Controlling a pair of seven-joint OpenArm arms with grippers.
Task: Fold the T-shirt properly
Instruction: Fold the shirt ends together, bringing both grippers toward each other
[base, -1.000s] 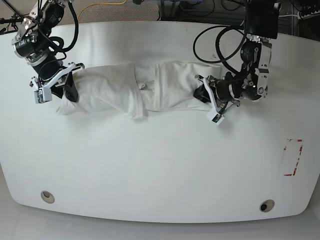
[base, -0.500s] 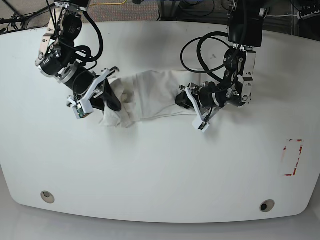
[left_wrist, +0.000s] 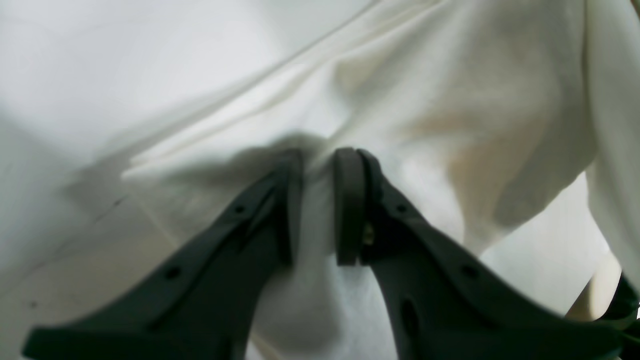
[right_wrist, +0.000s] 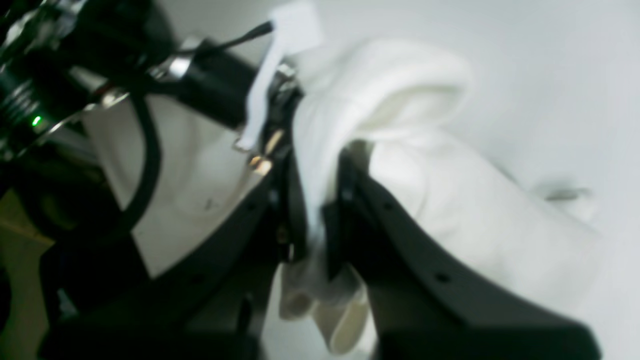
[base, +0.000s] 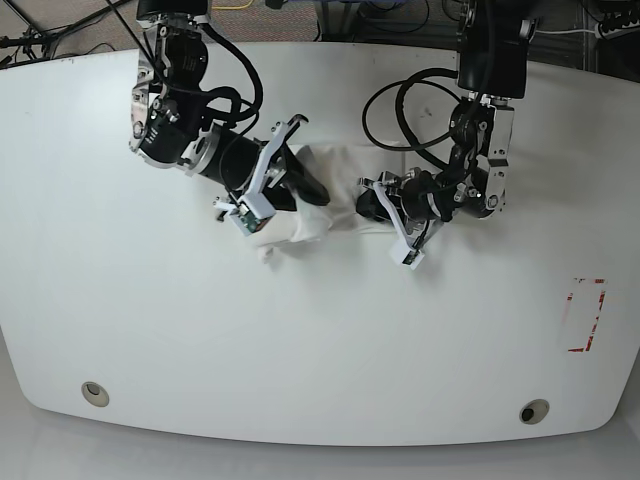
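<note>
Now the T-shirt (base: 330, 195) sits bunched mid-table toward the far side, between both arms. Left gripper (left_wrist: 318, 200) and right gripper (right_wrist: 315, 205) each pinch cloth. Closing further could crumple the fold, since slack fabric sags unevenly.

Both grippers' fingers (left_wrist: 345, 200) clamped, close together.

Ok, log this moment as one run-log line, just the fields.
step: fold underway | T-shirt: bunched between arms on table | left gripper: shut on cloth | right gripper: shut on cloth
</note>
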